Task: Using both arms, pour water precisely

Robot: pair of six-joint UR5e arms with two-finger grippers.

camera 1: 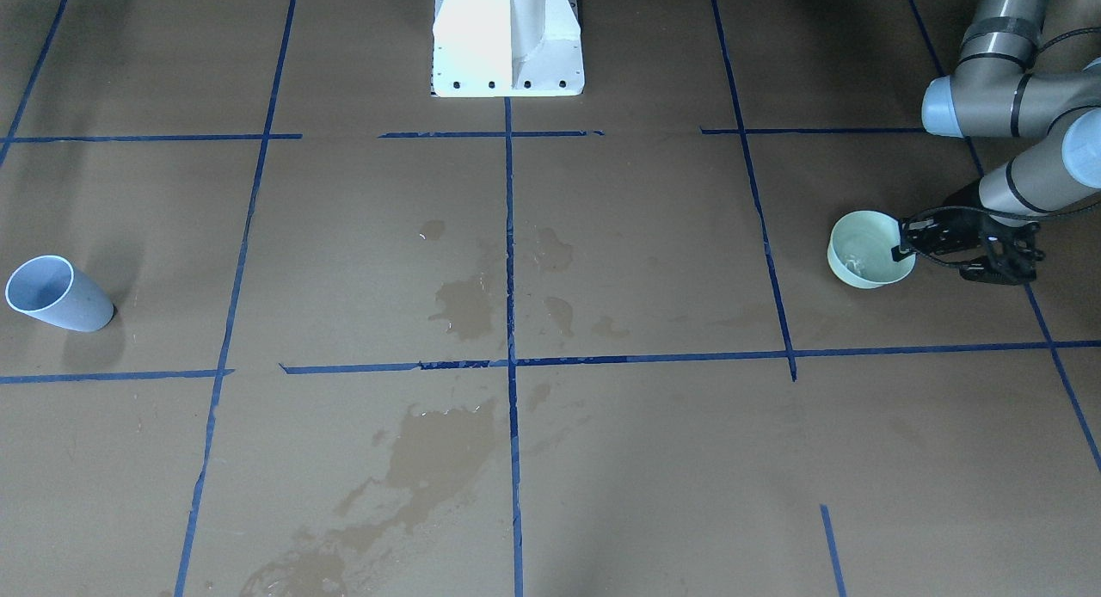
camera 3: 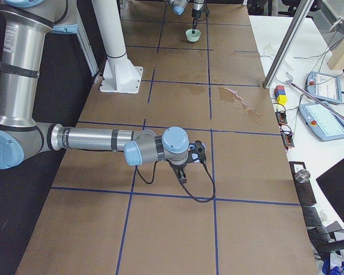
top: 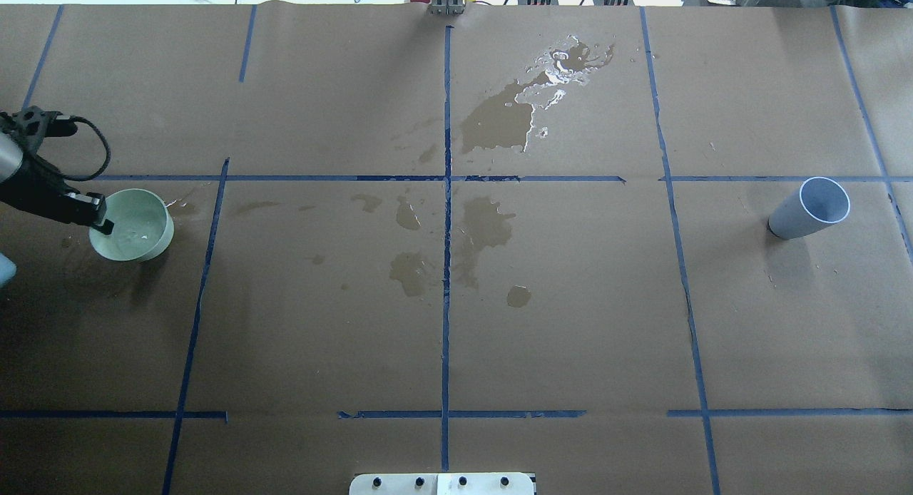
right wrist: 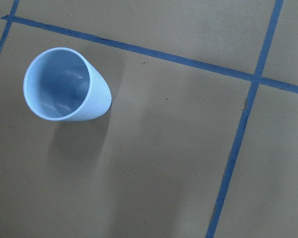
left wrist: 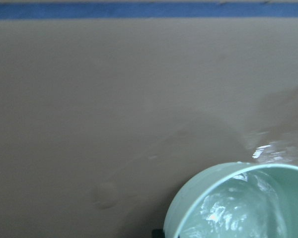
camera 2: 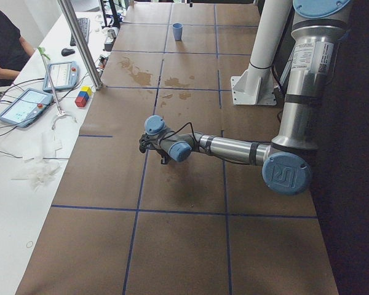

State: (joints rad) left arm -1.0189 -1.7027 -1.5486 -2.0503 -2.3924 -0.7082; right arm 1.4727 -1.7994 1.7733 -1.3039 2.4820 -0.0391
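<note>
Your left hand (top: 103, 224) sits at the rim of a pale green round plastic bowl (top: 146, 247). Its fingers are drawn together on the wall nearest the arm, with one tip showing inside the rim. The bowl is held just above the brown paper-covered counter (top: 570, 324), at the end on the robot's left, beside a blue tape line (top: 207, 267).

Clear water (left wrist: 228, 213) lies in the bottom of the bowl and glistens with white highlights; the left wrist view shows it plainly. A further wet patch (top: 563, 60) with bright highlights lies on the far half of the counter, well apart from the bowl. Dark brown stains (top: 485, 224) mark the paper around the centre tape cross.

Your right arm (camera 3: 92, 139) reaches low and level over the counter at the end on the robot's right. Its right hand (camera 3: 182, 176) points downward, and you cannot tell from that side view how far it is open.

A tall pale blue plastic cup (right wrist: 67, 84) stands upright at that same end, well apart from the bowl. The right wrist view looks down on it from above and to one side.
</note>
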